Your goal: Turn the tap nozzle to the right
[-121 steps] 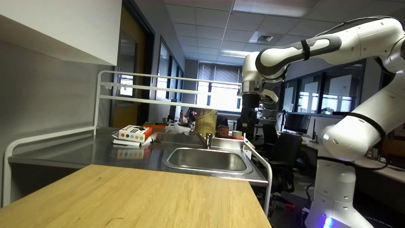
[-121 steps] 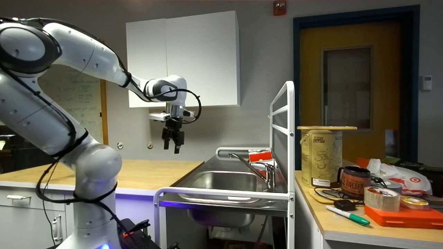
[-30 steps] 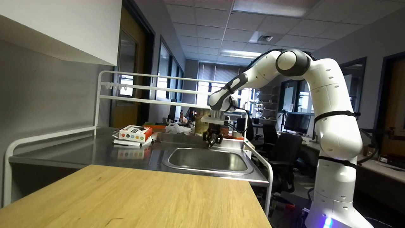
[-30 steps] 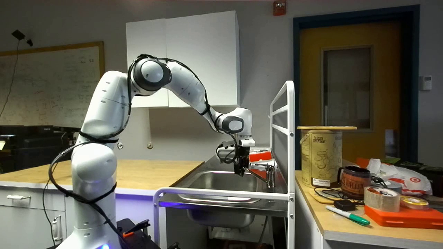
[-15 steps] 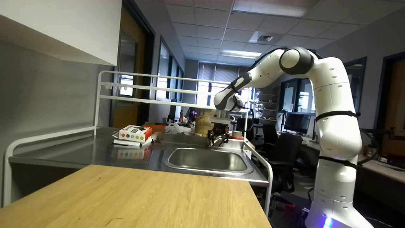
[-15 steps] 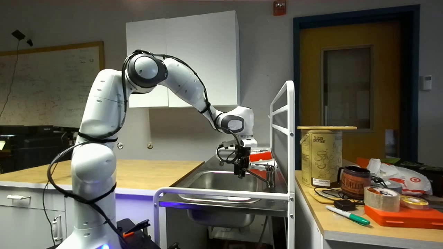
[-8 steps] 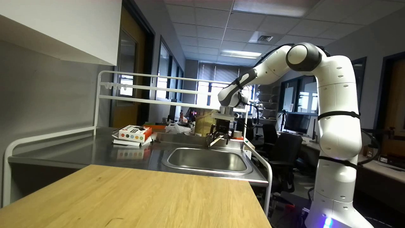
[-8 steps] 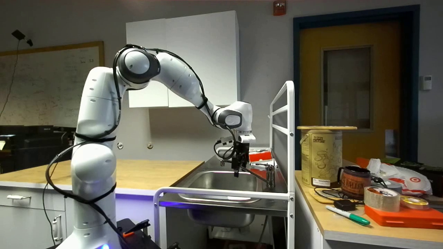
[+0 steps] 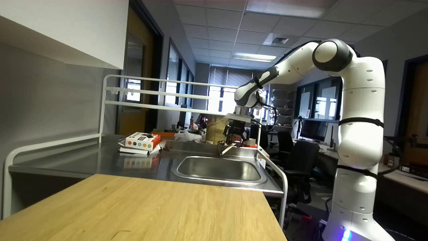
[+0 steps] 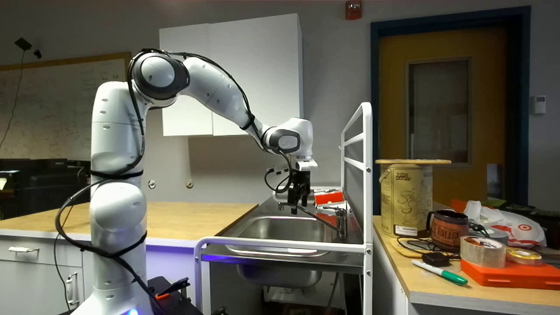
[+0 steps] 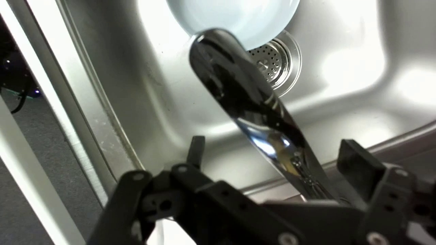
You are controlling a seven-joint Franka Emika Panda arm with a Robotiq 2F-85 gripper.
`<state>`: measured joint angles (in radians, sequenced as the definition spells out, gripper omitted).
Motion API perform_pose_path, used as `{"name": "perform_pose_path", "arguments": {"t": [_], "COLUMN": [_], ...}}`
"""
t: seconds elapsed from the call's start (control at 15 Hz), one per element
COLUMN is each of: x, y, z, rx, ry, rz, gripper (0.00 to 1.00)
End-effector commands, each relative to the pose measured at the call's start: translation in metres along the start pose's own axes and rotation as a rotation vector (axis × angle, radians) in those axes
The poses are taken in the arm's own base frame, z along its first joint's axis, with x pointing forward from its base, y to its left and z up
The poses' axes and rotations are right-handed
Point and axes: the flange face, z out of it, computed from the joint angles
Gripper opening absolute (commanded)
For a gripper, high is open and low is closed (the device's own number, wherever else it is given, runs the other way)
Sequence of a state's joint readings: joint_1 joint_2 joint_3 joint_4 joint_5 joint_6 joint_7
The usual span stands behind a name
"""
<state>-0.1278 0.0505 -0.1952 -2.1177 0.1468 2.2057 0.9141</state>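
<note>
Closest to me is the wooden tabletop [image 9: 150,207], and just past it the steel sink [image 9: 217,170]. Down inside, the wrist view shows part of a pale bowl [image 11: 235,17] hiding some of the drain [image 11: 270,63]; my guess is it was put there to catch water. Above hangs the gripper [image 11: 276,158], pointing down, its fingers [image 11: 357,165] spread wide. The tap spout [image 11: 252,98] runs between them in that view, a gap showing on each side, so nothing is pinched; I take it they're splayed to straddle the tube and nudge it sideways. Whether one finger is touching it lower down I can't tell. The spout rises from the sink's back edge and reaches out over it, and in an exterior view it leans toward the white arm [image 9: 362,100]; if that's the right they mean, the turn looks well along, though perhaps not finished. Farther back, a white rack [image 10: 366,201] stands upright behind the sink, likely to keep things like the tall tin [image 10: 407,199] beyond it from toppling in. The tin has a wooden board [image 10: 413,161] on top, I suppose as a makeshift lid.
</note>
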Motion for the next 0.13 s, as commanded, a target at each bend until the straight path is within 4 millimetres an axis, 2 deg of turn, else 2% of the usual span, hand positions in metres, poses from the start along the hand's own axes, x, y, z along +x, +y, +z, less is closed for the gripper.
{"name": "perform_pose_path", "arguments": {"t": [0.0,0.07], "x": [-0.0235,-0.0292], "y": [0.0008,-0.0005], "z": [-0.0178,-0.0215], "rx": [0.002,0.006], "ry": [0.012,0.012], "rz": [-0.025,-0.035], "gripper": [1.0,1.0]}}
